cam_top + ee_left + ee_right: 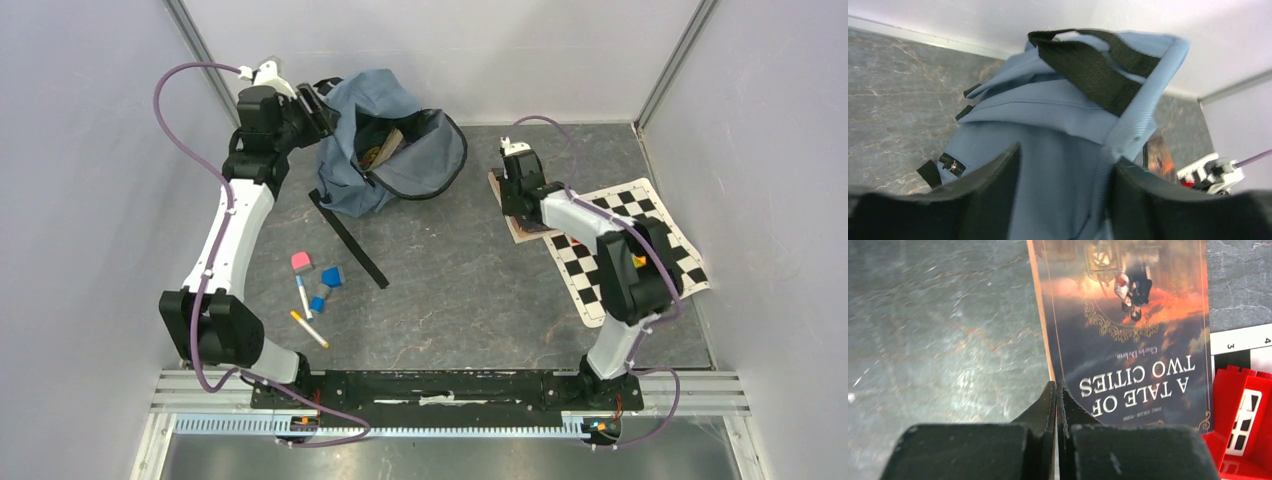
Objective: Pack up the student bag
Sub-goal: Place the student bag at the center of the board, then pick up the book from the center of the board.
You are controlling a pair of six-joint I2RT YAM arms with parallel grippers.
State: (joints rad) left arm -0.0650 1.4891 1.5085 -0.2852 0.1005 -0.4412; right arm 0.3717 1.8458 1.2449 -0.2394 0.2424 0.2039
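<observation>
The bag (380, 100) lay open at the far left of the table (450, 300), the left claw (1066, 155) with jaws apart astride its cloth, while the right claw (1055, 390), jaws together at the corner of a book (1128, 340), seemed to be fetching it, needing next a sure hold before lifting.

We note colours only.

- Student bag (350, 185): grey-blue fabric, blk straps, blk lining, blk zip edge round the mouth.
- Loose strap (348, 238): blk.
- Table (450, 290): dark grey stone pattern, pale veins w/ rusty streaks.
- Mat (645, 203): blk/wht checker, wht border w/ blk numerals.
- Book (1133, 325) cover: dark blue-brown w/ orange-red glow, gold scrollwork, wht title letters, tan spine edge.
- Block (1243, 410): red w/ wht panel.
- Eraser (301, 262): pink.
- Larger cube (332, 277) and smaller cube (317, 303): both blue.
- Pen (303, 296): wht barrel, blue cap.
- 2nd pen (309, 329): yellow and wht.
- Walls (80, 200): pale lavender-grey.
</observation>
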